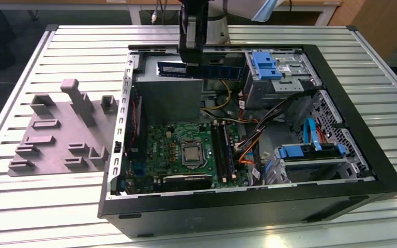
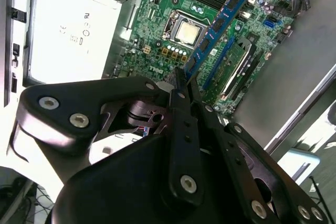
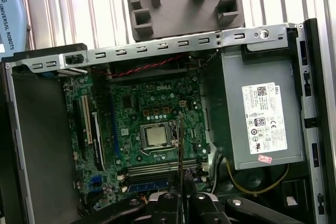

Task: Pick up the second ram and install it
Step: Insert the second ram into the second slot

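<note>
My gripper [image 1: 193, 63] hangs over the back of the open computer case [image 1: 254, 201], shut on the second ram [image 1: 219, 71]. In the exterior view the stick lies level, above the silver power supply. In the second wrist view the ram [image 2: 220, 22] juts out from between the black fingertips [image 2: 181, 85], over the green motherboard [image 2: 157, 51]. It shows edge-on as a thin dark line [image 3: 181, 145] in the first wrist view, rising from the gripper [image 3: 181, 195]. The long black memory slots [image 1: 223, 150] sit beside the processor socket [image 1: 190, 153], well below and forward of the stick.
A grey moulded fixture [image 1: 60, 129] lies on the slatted table at the exterior view's left. Inside the case are the power supply [image 1: 167, 98], blue-latched drive bays [image 1: 268, 64], another blue bracket [image 1: 309, 151] and orange cables [image 1: 250, 150].
</note>
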### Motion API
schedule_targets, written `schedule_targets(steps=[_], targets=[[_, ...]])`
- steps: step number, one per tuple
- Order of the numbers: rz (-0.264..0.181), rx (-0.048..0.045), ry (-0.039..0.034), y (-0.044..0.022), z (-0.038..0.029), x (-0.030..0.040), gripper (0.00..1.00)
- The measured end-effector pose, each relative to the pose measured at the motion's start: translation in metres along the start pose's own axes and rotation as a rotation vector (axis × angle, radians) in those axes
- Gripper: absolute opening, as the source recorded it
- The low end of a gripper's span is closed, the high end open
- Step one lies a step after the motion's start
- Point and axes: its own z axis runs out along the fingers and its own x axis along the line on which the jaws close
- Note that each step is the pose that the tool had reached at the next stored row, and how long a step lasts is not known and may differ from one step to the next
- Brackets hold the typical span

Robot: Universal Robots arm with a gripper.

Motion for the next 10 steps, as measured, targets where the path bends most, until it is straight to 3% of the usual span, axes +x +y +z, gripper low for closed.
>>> schedule_targets(steps=[10], targets=[[0.079, -0.0002, 0.0014, 0.0000, 0.0003, 0.0000, 0.14]])
